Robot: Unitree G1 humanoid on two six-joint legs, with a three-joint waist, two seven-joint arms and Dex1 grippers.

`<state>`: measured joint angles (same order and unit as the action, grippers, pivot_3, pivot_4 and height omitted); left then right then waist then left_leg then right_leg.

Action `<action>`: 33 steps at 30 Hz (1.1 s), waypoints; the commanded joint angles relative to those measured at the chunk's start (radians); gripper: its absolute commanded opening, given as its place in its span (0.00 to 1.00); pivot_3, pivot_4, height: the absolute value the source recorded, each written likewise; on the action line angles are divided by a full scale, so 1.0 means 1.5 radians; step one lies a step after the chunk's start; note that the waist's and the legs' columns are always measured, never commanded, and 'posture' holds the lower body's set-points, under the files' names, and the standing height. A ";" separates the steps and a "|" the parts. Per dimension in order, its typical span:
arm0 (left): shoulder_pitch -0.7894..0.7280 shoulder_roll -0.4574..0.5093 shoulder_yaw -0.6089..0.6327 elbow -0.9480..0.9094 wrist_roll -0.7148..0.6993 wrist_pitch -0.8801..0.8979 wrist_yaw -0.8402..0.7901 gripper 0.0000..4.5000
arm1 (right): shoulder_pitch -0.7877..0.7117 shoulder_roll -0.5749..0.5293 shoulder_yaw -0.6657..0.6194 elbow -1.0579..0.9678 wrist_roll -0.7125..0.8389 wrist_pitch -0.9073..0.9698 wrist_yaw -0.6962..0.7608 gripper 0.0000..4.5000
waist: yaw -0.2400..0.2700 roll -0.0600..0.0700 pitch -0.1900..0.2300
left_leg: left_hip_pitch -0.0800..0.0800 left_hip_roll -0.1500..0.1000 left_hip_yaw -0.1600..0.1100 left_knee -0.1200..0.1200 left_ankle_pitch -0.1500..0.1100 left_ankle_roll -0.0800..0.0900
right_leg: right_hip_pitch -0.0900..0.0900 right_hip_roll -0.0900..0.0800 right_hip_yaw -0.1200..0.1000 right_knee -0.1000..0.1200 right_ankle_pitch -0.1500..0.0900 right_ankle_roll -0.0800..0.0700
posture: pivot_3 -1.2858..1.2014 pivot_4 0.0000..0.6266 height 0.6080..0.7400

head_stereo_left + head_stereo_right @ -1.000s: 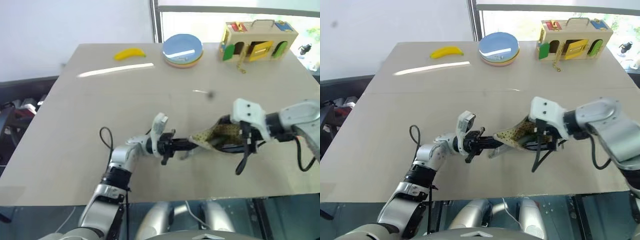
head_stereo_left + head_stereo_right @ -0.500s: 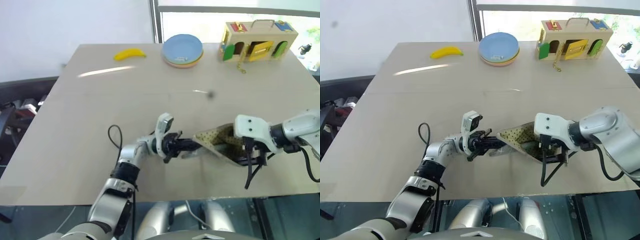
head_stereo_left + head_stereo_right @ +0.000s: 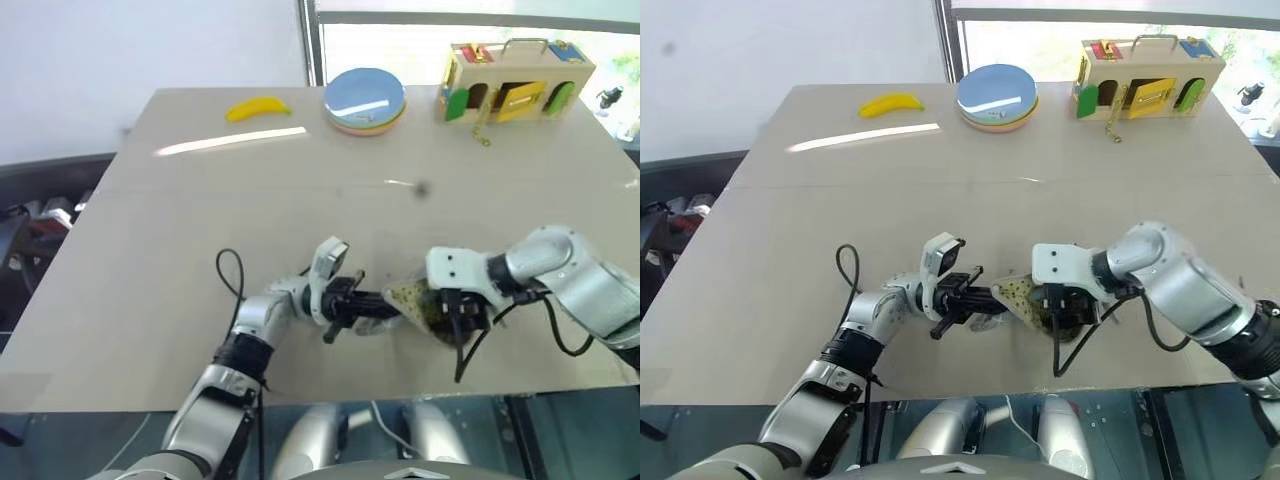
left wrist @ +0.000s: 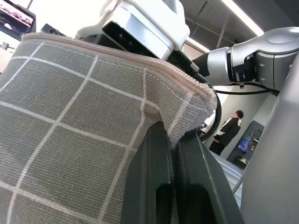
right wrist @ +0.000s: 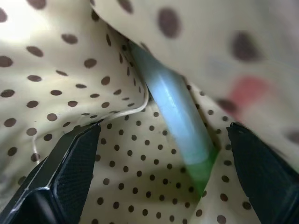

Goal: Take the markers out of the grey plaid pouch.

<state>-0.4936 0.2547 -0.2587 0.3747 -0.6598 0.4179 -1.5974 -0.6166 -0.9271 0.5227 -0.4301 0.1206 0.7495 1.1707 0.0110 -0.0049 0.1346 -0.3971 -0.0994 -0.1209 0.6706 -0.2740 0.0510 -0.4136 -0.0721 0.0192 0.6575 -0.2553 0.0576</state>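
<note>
The pouch lies near the surface's front edge, long axis left to right, mouth lifted. The left gripper has its jaws pinched on the pouch edge. The right gripper, jaws wide, reaches inside astride a green marker lying lengthwise on the dotted lining.

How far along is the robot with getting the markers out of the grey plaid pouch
Done: the grey plaid pouch is pinched at its zipper edge by the shut left gripper, mouth held open. In hand: the right gripper is open inside the dotted lining, its fingers either side of a green marker, not yet closed on it. Left: gripping and pulling out that marker; no marker lies on the table yet.
</note>
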 commanded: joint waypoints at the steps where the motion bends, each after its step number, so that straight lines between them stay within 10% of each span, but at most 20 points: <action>1: -0.003 -0.001 -0.007 -0.022 -0.010 -0.020 -0.011 0.00 | 0.012 0.033 0.040 0.070 -0.047 -0.075 -0.005 0.88 | -0.001 0.000 0.000 | 0.000 0.000 0.000 0.000 0.000 0.000 | 0.000 0.000 0.000 0.000 0.000 0.000 | 0.52 0.24 1.00; 10: -0.001 0.005 0.000 -0.022 -0.003 -0.026 -0.011 0.00 | 0.044 0.060 0.044 0.155 -0.118 -0.179 0.000 0.07 | -0.001 0.000 0.000 | 0.001 0.000 0.000 0.000 0.000 0.000 | 0.000 0.000 0.000 0.001 0.000 0.000 | 0.52 0.24 1.00; 33: 0.006 0.061 0.018 -0.008 0.034 -0.081 -0.011 0.00 | 0.127 -0.040 -0.205 -0.042 0.029 -0.052 -0.007 0.07 | 0.001 0.000 0.000 | 0.000 0.000 0.000 0.000 0.000 0.000 | 0.000 0.000 0.000 0.001 0.000 0.000 | 0.52 0.24 1.00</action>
<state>-0.4866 0.3402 -0.2260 0.3758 -0.6101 0.3135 -1.5980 -0.4327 -0.9688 0.2657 -0.4627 0.1531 0.6624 1.1722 0.0122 -0.0051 0.1345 -0.3973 -0.0997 -0.1210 0.6713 -0.2740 0.0510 -0.4134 -0.0725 0.0193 0.6583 -0.2552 0.0576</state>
